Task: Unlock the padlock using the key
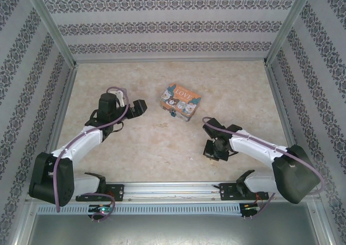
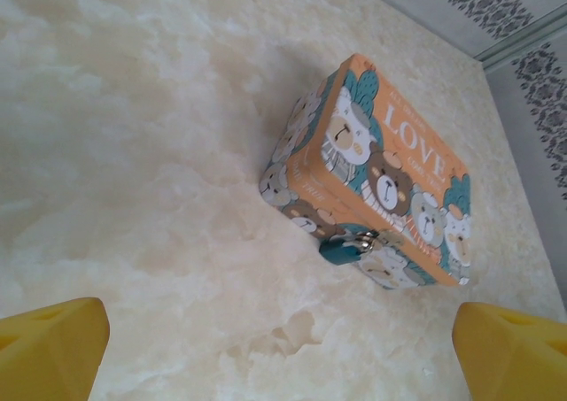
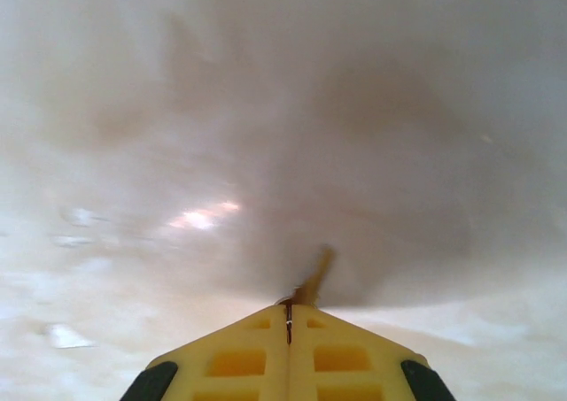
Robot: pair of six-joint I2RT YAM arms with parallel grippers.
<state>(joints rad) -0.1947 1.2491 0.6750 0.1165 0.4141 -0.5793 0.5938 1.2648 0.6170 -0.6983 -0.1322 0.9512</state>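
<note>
The tiny teal padlock (image 2: 339, 250) hangs by its silvery shackle from the front clasp of the orange-and-blue "LOVE" tin (image 1: 181, 100). My left gripper (image 1: 141, 107) hovers left of the tin. Its yellow fingers (image 2: 53, 348) stand wide open with bare table between them, and the padlock lies ahead of them. My right gripper (image 1: 212, 154) points down at the table, in front of the tin and to its right. In the right wrist view its jaws (image 3: 288, 311) are pressed together on a small brassy key (image 3: 315, 277). The key's shaft sticks out past the tips, close to the tabletop.
The tin (image 2: 381, 171) sits alone near the middle of the pale marbled tabletop (image 1: 135, 147). Patterned walls with metal posts (image 1: 51, 28) enclose the left, back and right sides. A metal rail (image 1: 173, 190) carries both arm bases along the near edge.
</note>
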